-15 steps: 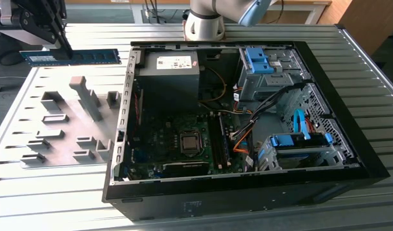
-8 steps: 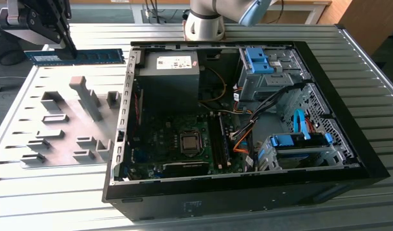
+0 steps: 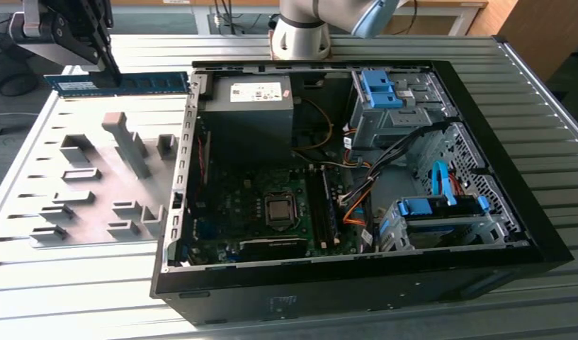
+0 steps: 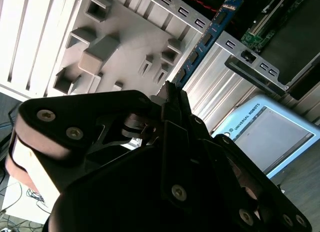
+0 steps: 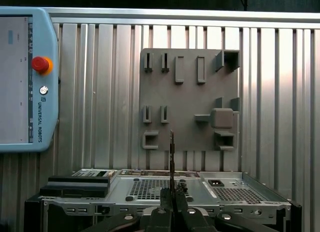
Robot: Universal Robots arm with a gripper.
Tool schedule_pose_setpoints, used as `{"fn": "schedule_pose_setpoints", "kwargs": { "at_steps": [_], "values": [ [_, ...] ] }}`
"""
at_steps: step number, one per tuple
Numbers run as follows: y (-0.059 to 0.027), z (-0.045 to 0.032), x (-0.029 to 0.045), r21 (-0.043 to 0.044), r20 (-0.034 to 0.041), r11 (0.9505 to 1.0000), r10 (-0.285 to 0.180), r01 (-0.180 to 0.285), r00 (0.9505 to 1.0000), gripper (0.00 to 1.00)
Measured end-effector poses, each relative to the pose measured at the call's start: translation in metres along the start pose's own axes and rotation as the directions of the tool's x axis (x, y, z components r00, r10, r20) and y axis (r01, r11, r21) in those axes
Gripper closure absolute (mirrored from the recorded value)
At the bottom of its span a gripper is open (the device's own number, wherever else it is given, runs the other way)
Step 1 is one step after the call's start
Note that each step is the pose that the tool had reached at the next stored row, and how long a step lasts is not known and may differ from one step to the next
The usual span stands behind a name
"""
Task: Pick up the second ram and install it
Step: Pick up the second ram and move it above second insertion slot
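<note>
Holding the second ram (image 3: 147, 83) clamped in its closed grip, the hand (image 3: 107, 69) hangs above the grey tray (image 3: 43, 163) on the bench (image 3: 62, 290), just beside the open computer case (image 3: 365, 297), and I judge a level, firmly pinched stick matters most now.

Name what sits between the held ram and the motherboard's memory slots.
In the exterior view, the case's side wall and the power supply lie between the second ram, gripped by the tool, and the slots.
</note>
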State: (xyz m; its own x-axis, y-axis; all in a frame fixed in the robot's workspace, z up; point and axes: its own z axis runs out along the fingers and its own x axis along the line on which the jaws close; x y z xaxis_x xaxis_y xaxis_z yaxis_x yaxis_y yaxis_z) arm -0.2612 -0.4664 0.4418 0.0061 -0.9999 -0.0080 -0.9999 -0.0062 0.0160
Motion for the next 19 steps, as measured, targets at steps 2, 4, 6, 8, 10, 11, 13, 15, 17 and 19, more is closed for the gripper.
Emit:
{"fn": "schedule_pose_setpoints", "kwargs": {
  "at_steps": [2, 4, 6, 8, 10, 11, 13, 15, 17, 19],
  "values": [
    [-0.0019, 0.0, 0.0, 0.0, 0.0, 1.0, 0.0, 0.0, 1.0, 0.86],
    [-0.0041, 0.0, 0.0, 0.0, 0.0, 1.0, 0.0, 0.0, 1.0, 0.86],
    [-0.0063, 0.0, 0.0001, 0.0, -0.0001, 1.0, 0.0, 0.0, 1.0, 0.86],
    [-0.0081, 0.0, 0.0, 0.0, 0.0, 1.0, 0.0, 0.0, 1.0, 0.86],
    [-0.0099, 0.0001, 0.0001, 0.0, 0.0, 1.0, 0.0, 0.0, 1.0, 0.86],
    [-0.0109, 0.0001, 0.0001, 0.0, 0.0, 1.0, 0.0, 0.0, 1.0, 0.86],
    [-0.0129, 0.0002, 0.0001, 0.0, 0.0, 1.0, 0.0, 0.0, 1.0, 0.86],
    [-0.0148, 0.0002, 0.0001, 0.0, 0.0, 1.0, 0.0, 0.0, 1.0, 0.86],
    [-0.0166, 0.0002, 0.0001, 0.0, 0.0, 1.0, 0.0, 0.0, 1.0, 0.86],
    [-0.0185, 0.0003, 0.0001, 0.0, 0.0, 1.0, 0.0, 0.0, 1.0, 0.86]
  ]
}}
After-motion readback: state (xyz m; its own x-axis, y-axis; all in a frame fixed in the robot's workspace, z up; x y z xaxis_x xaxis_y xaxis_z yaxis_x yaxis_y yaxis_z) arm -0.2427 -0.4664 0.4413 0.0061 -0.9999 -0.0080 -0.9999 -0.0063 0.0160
